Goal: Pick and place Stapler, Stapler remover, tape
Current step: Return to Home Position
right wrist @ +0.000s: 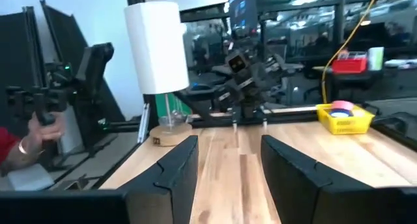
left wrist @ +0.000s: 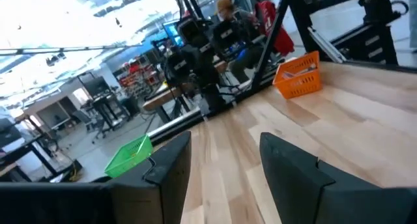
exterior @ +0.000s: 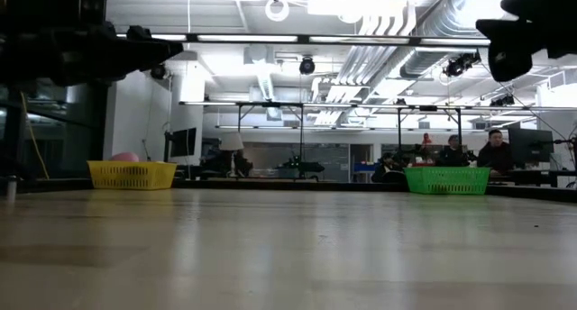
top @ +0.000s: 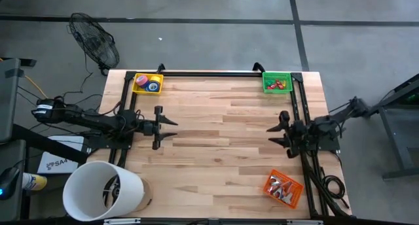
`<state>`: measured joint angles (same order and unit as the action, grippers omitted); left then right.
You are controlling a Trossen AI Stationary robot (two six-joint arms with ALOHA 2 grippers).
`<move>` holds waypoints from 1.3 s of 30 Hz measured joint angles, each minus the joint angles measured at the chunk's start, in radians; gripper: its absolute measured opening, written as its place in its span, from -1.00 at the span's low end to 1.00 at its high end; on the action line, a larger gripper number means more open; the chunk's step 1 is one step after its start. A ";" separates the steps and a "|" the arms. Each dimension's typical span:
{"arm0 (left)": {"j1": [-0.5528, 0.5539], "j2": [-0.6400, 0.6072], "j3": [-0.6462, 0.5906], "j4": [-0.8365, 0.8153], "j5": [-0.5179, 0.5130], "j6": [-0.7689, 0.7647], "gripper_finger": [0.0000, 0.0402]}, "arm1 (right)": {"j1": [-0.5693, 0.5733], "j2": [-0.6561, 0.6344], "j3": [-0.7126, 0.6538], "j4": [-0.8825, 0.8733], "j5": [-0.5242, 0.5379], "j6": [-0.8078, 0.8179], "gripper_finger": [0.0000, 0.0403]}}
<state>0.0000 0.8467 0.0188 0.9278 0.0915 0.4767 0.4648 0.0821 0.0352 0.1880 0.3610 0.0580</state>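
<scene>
left jaws, right jaws spread | tape (top: 153, 86) in yellow bin (top: 136, 88), well apart

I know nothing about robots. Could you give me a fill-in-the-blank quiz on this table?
The yellow bin holds rolls of ___.
The green bin holds red ___.
The orange bin lies nearest the ___ hand.
The left hand and right hand are both ___ and empty.
Missing: tape, staple removers, right, open.

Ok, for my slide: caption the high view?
Left gripper and right gripper open over table; tape in yellow bin, staple removers in green bin, staplers in orange bin.
</scene>
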 joint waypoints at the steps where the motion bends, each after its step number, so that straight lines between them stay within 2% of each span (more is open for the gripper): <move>1: 0.000 0.000 0.002 -0.001 0.001 0.008 -0.11 | -0.006 -0.040 -0.008 -0.025 0.002 -0.005 -0.22; 3: 0.000 0.000 0.008 -0.004 0.011 0.017 -0.11 | -0.018 -0.080 -0.022 -0.027 0.001 -0.021 -0.22; 6: 0.000 0.001 0.015 -0.005 0.020 0.029 -0.11 | -0.049 -0.059 -0.025 -0.007 -0.001 -0.037 -0.22; 10: 0.000 -0.001 0.018 -0.017 0.023 0.051 -0.11 | -0.096 -0.049 -0.025 -0.039 0.064 -0.031 -0.22; 15: 0.000 0.000 0.018 -0.097 0.039 0.087 -0.11 | -0.108 -0.043 -0.025 -0.100 0.077 0.080 -0.22; 20: 0.000 -0.008 -0.001 -0.085 0.106 0.091 -0.11 | -0.105 -0.036 -0.025 -0.105 0.055 0.224 -0.22; 30: 0.000 -0.115 -0.005 -0.152 0.152 0.038 -0.11 | -0.105 -0.036 -0.026 -0.106 0.052 0.230 -0.22; 33: 0.000 -0.162 -0.006 -0.182 0.110 0.008 -0.11 | -0.105 -0.036 -0.026 -0.106 0.051 0.230 -0.22; 37: 0.000 -0.232 -0.006 -0.188 -0.056 -0.058 -0.11 | -0.105 -0.036 -0.026 -0.107 0.051 0.230 -0.22; 39: 0.000 -0.265 -0.007 -0.195 -0.103 -0.068 -0.11 | -0.105 -0.036 -0.026 -0.107 0.051 0.230 -0.22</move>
<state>0.0002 0.5816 0.0120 0.7333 -0.0113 0.4086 0.3603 0.0460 0.0093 0.0811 0.4122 0.2882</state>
